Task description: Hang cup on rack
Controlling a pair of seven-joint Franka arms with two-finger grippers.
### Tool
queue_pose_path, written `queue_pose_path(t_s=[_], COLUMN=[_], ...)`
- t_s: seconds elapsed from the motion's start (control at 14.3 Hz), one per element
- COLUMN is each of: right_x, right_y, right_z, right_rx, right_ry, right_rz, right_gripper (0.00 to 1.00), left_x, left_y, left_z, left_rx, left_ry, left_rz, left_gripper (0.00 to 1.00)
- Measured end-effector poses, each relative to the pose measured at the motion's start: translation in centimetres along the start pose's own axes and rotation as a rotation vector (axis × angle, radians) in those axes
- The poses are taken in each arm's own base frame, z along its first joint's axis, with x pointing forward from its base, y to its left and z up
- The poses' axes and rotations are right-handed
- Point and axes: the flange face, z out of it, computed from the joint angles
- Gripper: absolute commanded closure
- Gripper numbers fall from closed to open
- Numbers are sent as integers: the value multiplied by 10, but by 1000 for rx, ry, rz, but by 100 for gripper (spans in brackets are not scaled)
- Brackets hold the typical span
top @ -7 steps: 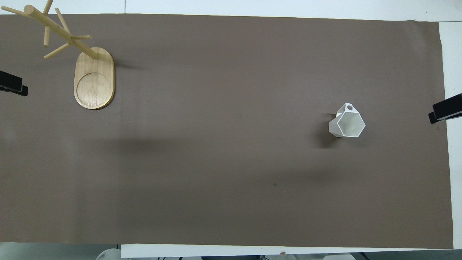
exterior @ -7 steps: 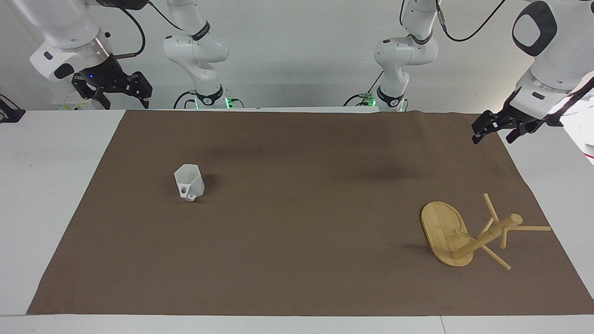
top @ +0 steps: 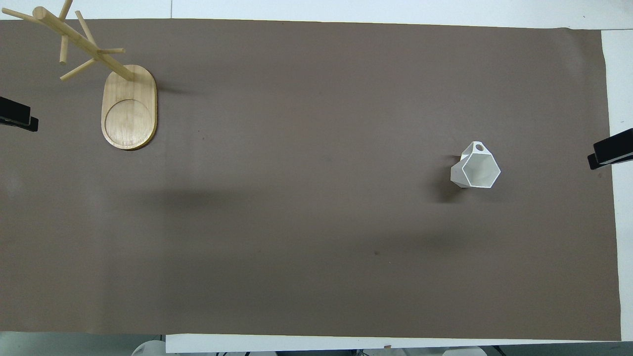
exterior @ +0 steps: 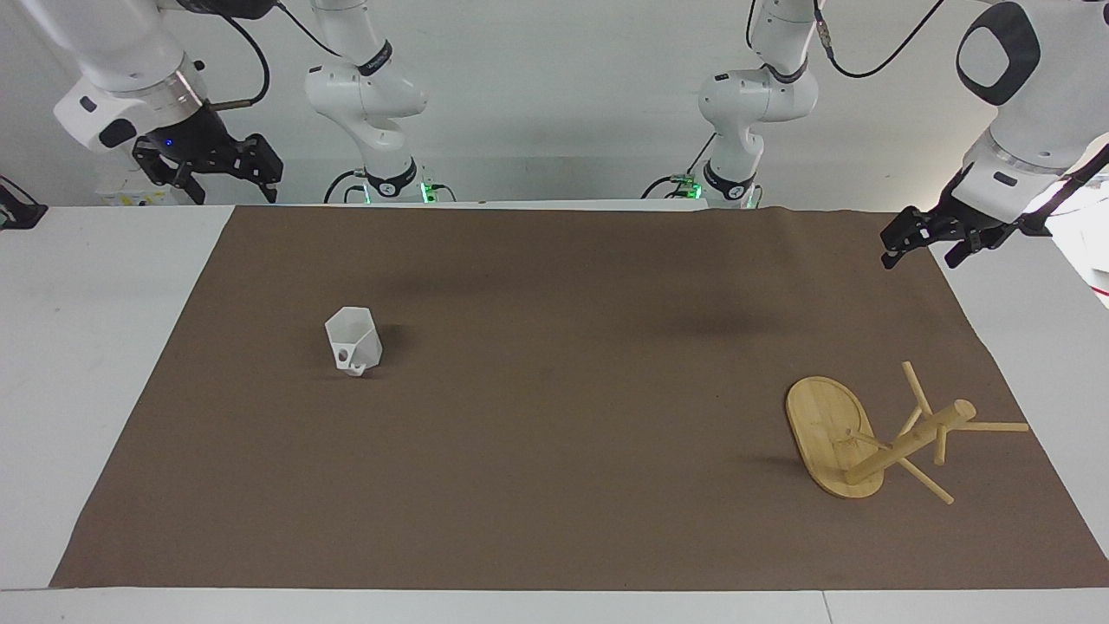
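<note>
Showing only pincer tips overhead, left pincer (top: 17,118), right pincer (top: 610,152)

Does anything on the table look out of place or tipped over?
Nothing stands out. The cup stands upright on the brown mat, mouth up, toward the right arm's end. The rack stands on its base toward the left arm's end. Nothing is spilled.

Plain white wall (exterior: 554,104), white table (exterior: 95,347) under a brown mat (exterior: 554,433).

Rack (top: 128,106) pegs cut off overhead
</note>
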Motion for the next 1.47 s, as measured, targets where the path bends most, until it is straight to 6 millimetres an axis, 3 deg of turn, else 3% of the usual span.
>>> queue_pose_path(t_s=[0.14,0.28,0.42,0.63,0.77,0.91,1.05,1.26,1.47], right_x=[1,6,11,26,42,52,50,54,56], right_y=[0,5,29,83,131,182,214,213,176], right_z=[4,6,17,46,94,162,234,325,385], right_rx=[3,-3,21,115,264,431,589,747,845], right_ry=[-8,24,64,166,266,394,567,821,984], right_rz=[-77,-284,-493,-776,-929,-1028,-1094,-1178,-1222], right_gripper=[1,1,1,1,1,1,0,0,0], left_x=[0,0,0,0,0,0,0,0,0], left_y=[0,0,0,0,0,0,0,0,0], left_z=[0,0,0,0,0,0,0,0,0], left_rx=[0,0,0,0,0,0,0,0,0], left_ry=[0,0,0,0,0,0,0,0,0], left_rz=[0,0,0,0,0,0,0,0,0], left_gripper=[0,0,0,0,0,0,0,0,0])
